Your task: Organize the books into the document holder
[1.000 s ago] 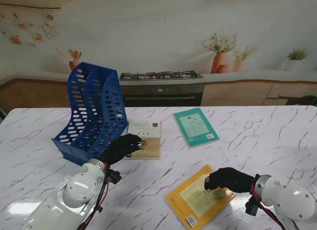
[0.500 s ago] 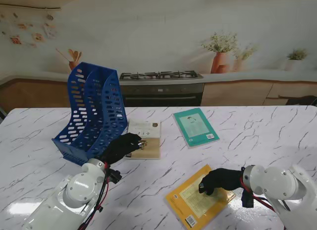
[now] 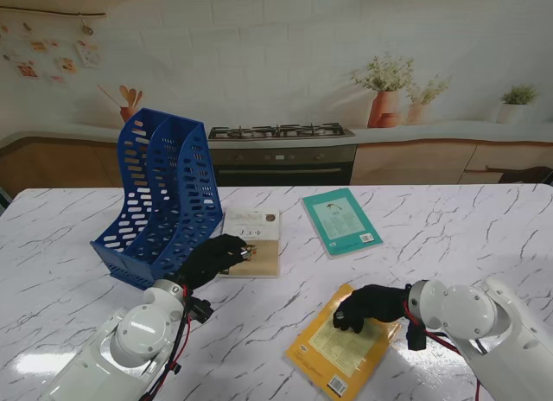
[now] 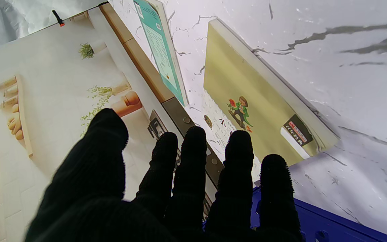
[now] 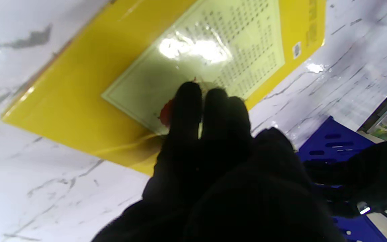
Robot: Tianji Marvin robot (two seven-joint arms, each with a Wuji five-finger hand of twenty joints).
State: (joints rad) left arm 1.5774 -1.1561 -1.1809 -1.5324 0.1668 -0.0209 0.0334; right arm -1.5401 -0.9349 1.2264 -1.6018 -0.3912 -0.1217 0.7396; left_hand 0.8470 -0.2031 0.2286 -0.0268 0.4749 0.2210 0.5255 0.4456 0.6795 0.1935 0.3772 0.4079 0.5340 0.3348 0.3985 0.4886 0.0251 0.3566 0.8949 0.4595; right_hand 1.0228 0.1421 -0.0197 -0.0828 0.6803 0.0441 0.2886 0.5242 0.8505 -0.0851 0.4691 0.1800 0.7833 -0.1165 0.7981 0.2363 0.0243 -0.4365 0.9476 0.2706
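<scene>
Right hand point(image 3: 370, 304) pressing closed-together fingers point(image 5: 188, 107) flat on the yellow book point(image 3: 346, 353) at 5 o'clock on the marble table point(image 3: 449, 237), grasp unclear; left hand point(image 3: 212, 258) spread, empty, at the beige book point(image 3: 257, 243) beside the blue document holder point(image 3: 160, 194) at 10 o'clock; teal book point(image 3: 341, 220) at 12; kitchen backdrop behind.

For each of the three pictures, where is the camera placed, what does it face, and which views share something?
Stand: above the shoulders, facing the table; both arms, left hand, right hand.
Left wrist: along the spread fingers toward the beige book.
Right wrist: along the fingers on the yellow book.
Shared: blue holder, seen in all three.
</scene>
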